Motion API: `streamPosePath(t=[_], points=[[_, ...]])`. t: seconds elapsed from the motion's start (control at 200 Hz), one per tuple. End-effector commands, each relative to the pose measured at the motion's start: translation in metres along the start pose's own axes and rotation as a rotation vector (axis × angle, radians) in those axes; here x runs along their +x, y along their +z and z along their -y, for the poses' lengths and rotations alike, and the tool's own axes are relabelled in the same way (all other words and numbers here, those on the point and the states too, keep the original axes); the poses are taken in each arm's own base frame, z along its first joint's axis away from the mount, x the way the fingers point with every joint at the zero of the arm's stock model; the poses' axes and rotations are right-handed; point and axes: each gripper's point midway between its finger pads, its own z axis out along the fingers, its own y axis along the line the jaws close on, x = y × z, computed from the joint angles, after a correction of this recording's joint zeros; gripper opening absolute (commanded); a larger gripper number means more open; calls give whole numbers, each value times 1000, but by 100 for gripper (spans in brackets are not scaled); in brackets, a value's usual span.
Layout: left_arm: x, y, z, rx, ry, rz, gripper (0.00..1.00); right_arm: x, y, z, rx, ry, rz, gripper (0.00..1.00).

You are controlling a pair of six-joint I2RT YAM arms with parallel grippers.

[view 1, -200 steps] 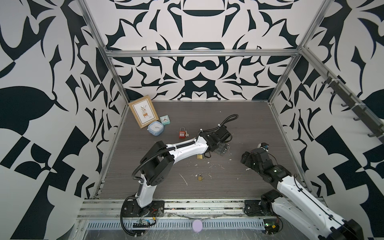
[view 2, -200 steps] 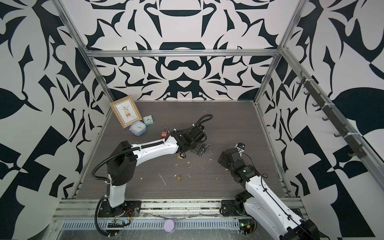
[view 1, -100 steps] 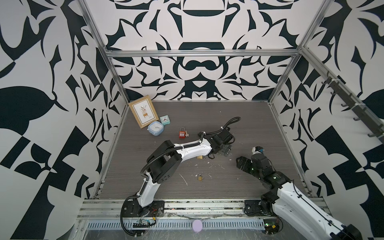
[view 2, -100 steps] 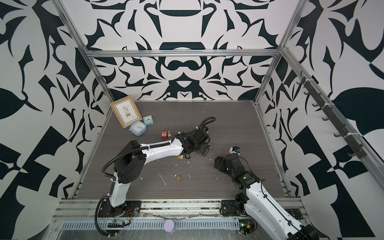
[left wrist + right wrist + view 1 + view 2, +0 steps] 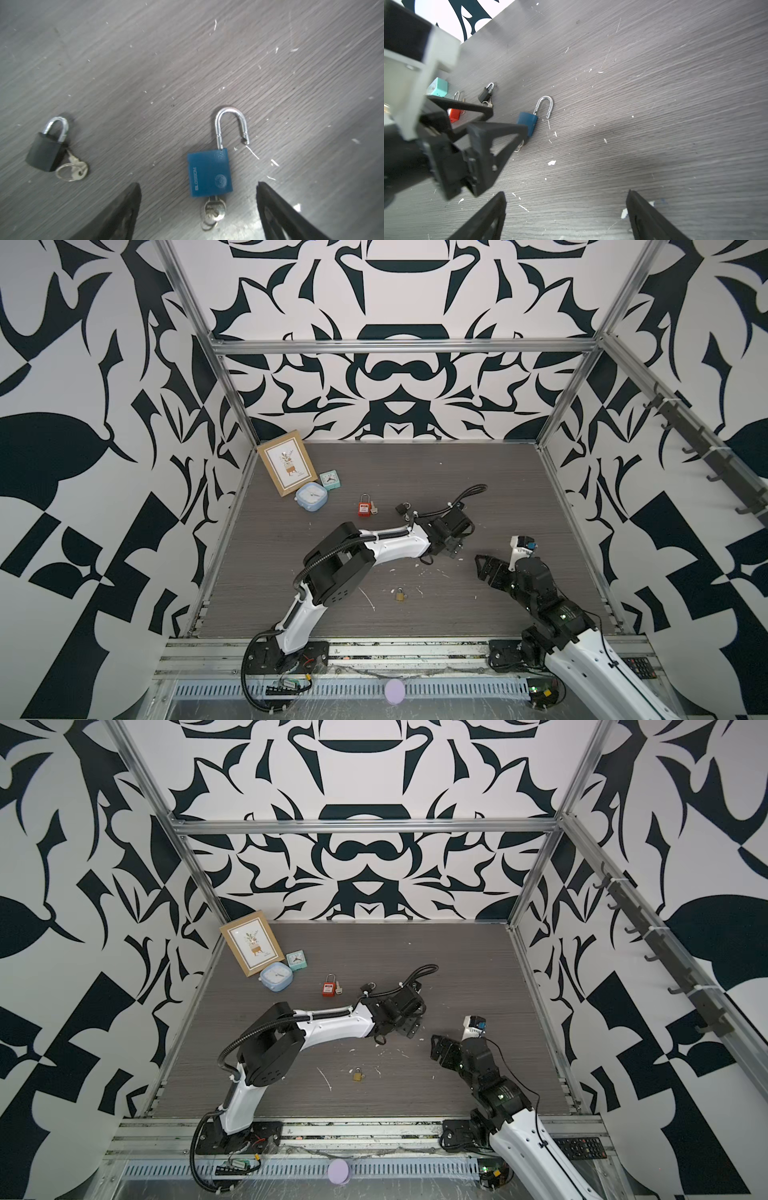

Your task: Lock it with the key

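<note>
Scuffed grey table (image 5: 519, 489) — padlocks (image 5: 209, 173), clocks (image 5: 311, 497), framed picture (image 5: 286, 467) on it.

What lies where on the table (image 5: 498, 489).
The picture frame (image 5: 286, 462) stands in the far left corner, the smaller clock (image 5: 331, 480) and larger clock (image 5: 311, 496) just before it. To their right lie the first padlock (image 5: 364, 506), then the second padlock (image 5: 402, 509) behind the left arm's wrist. The open padlock (image 5: 208, 173), key (image 5: 214, 208) in its base, lies between the fingers of the left gripper (image 5: 197, 185), touching neither; the right gripper (image 5: 566, 191) stands apart on its right. The near padlock (image 5: 400, 594) lies alone toward the front.
</note>
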Motion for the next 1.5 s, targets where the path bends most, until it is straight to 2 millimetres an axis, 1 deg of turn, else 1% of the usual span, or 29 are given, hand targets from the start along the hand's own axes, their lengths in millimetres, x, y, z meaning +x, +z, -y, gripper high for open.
streamPosePath(t=[0.0,0.15,0.17,0.405,0.585,0.815,0.92,0.97,1.04,1.11,1.195,1.265,1.33,1.39,1.42,1.465,1.495], points=[[14,11,2,-27,-1,-28,88,-7,-1,-3,-1,-19,20,92],[23,17,-1,-45,-1,-55,86,-8,2,-6,-6,-26,20,92],[24,17,-1,-46,-2,-59,82,-8,2,-6,-5,-25,19,92],[35,25,-1,-54,-3,-87,69,-14,3,-8,-3,-32,35,92],[35,30,2,-48,-5,-91,67,-15,3,-8,0,-30,41,92],[38,32,1,-52,-5,-97,54,-17,5,-8,3,-24,49,92],[37,30,0,-55,0,-95,41,-17,7,-9,-2,-15,47,92],[33,26,-1,-56,6,-81,35,-18,7,-11,-4,-12,46,92],[22,17,-2,-45,24,-39,27,-20,7,-14,-10,-13,40,92],[6,3,-2,-18,52,22,24,-23,5,-20,-26,-21,30,92],[-14,-20,2,64,97,99,21,-27,3,-31,-58,-40,16,92],[-25,-43,0,142,131,146,14,-32,-1,-46,-112,-58,6,93],[-30,-64,-1,233,164,176,8,-36,-8,-67,-198,-86,-11,94],[-30,-86,0,346,216,194,4,-40,-17,-88,-288,-109,-29,94],[-28,-98,1,406,250,202,3,-40,-21,-97,-332,-122,-42,94],[-22,-112,-2,462,290,209,0,-42,-30,-111,-394,-138,-55,95],[-20,-122,-4,492,313,216,0,-43,-37,-120,-435,-156,-65,95]])
